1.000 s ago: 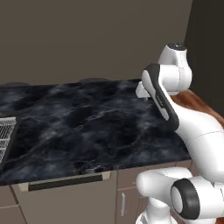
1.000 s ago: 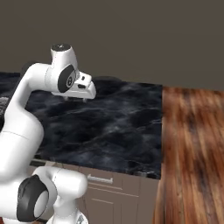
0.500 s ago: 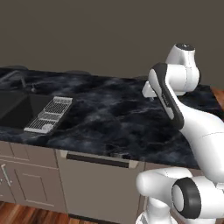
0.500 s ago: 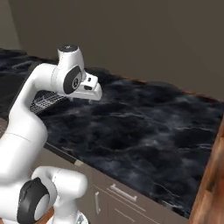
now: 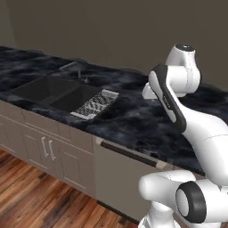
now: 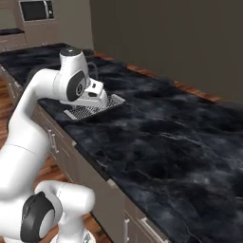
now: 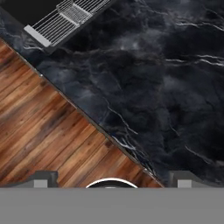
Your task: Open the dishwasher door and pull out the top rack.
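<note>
The dishwasher door (image 5: 119, 182) is a flat taupe panel under the black marble counter (image 5: 133, 116). It stands shut, with its long dark bar handle (image 5: 129, 154) just below the counter edge. The top rack is hidden behind it. My gripper (image 6: 100, 99) hangs above the counter near its front edge, pointing down, well above the door. In the hand view its two fingertips (image 7: 42, 178) stand wide apart at the bottom and the gripper (image 7: 113, 179) is open with nothing between them.
A dark double sink (image 5: 49, 91) with a faucet (image 5: 80, 71) lies left of the dishwasher. A wire drying tray (image 5: 95, 103) sits at its right end. Cabinet doors with short silver handles (image 5: 46, 149) stand below. Wood floor (image 5: 40, 200) lies in front.
The whole picture has shifted as the base moved, bringing the sink and the whole drying tray into view. The arm keeps its pose and the gripper stays open.
</note>
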